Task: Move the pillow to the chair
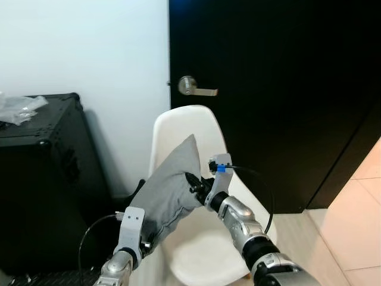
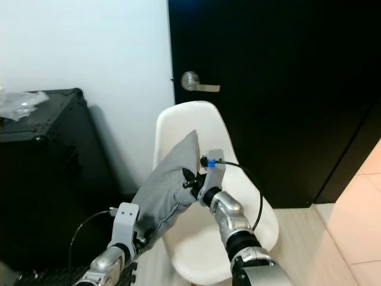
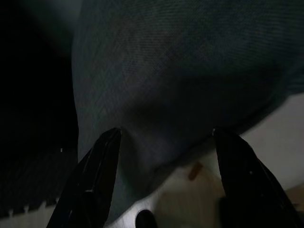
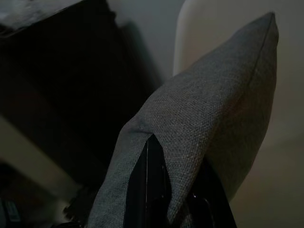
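Observation:
A grey pillow hangs tilted over the seat of the white shell chair, its top corner leaning toward the backrest. My right gripper is shut on the pillow's right edge; in the right wrist view a fold of the fabric wraps over the black fingers. My left gripper sits at the pillow's lower left end. In the left wrist view its fingers stand wide open, and the pillow bulges just beyond them.
A black hard case stands to the chair's left against the white wall, with crumpled clear plastic on top. A black door with a silver lever handle is behind the chair. Light floor lies to the right.

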`<state>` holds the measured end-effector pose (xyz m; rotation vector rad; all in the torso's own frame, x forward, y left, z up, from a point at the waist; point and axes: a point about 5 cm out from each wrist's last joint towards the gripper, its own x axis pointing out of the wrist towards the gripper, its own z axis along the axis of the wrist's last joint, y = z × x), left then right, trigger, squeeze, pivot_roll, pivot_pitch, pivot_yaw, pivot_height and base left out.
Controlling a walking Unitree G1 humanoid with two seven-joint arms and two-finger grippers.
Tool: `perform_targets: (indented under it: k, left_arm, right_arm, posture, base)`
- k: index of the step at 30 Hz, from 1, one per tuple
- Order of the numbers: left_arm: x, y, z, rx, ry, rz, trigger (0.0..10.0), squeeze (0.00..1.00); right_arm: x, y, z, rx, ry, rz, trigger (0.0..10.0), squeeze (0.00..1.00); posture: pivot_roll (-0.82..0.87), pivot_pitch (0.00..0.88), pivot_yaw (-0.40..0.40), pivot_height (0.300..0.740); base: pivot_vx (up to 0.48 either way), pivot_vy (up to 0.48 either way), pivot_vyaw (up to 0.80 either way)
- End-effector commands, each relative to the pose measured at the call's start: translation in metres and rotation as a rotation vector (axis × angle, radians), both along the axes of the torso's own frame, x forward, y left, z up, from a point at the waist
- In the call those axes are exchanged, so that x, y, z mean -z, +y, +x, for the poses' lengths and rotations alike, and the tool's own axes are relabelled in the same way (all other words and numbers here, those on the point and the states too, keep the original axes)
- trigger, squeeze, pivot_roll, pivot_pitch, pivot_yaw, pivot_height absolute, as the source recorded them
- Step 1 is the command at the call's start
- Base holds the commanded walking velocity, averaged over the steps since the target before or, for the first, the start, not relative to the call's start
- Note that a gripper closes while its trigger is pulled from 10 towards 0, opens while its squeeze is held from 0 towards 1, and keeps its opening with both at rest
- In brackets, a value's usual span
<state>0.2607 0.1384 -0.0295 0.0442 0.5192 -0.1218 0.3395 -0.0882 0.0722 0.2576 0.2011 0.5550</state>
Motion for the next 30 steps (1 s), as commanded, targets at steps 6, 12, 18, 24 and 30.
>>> perform_targets:
  k: [6,12,18,24,30]
  left_arm:
    - [-0.0003,-0.0017,-0.0001,-0.019,-0.005,-0.028,10.0,0.00]
    - [-0.0005,-0.0014,0.0005,-0.028,-0.004,-0.030,10.0,0.00]
    - [-0.0005,-0.0037,0.0005,-0.017,-0.004,-0.029,10.0,0.00]
    - [-0.0007,-0.0081,0.0001,0.012,-0.009,-0.012,10.0,0.00]
    - [-0.0017,-0.0044,0.0015,-0.024,-0.015,-0.014,10.0,0.00]
  right_arm:
    - [-0.0096,0.0015,0.0040,-0.012,-0.047,-0.001,10.0,0.00]
    - [-0.0088,0.0016,0.0032,-0.020,-0.049,-0.016,10.0,0.00]
    - [-0.0086,0.0005,0.0032,-0.021,-0.049,-0.024,10.0,0.00]
    - [-0.0087,0.0001,0.0032,-0.021,-0.050,-0.026,10.0,0.00]
    - [-0.0077,0.0022,0.0021,-0.030,-0.048,-0.027,10.0,0.00]
  posture:
    - [0.04,0.000,-0.018,0.740]
    - [0.03,0.000,-0.023,0.740]
    - [0.03,0.000,-0.027,0.740]
    - [0.03,0.000,-0.030,0.740]
    - [0.03,0.000,-0.029,0.740]
  base:
    - [0.000,-0.080,0.00]
    - [0.000,0.000,0.00]
    - [0.000,0.000,0.00]
    - [0.000,-0.400,0.00]
    - [0.000,0.000,0.00]
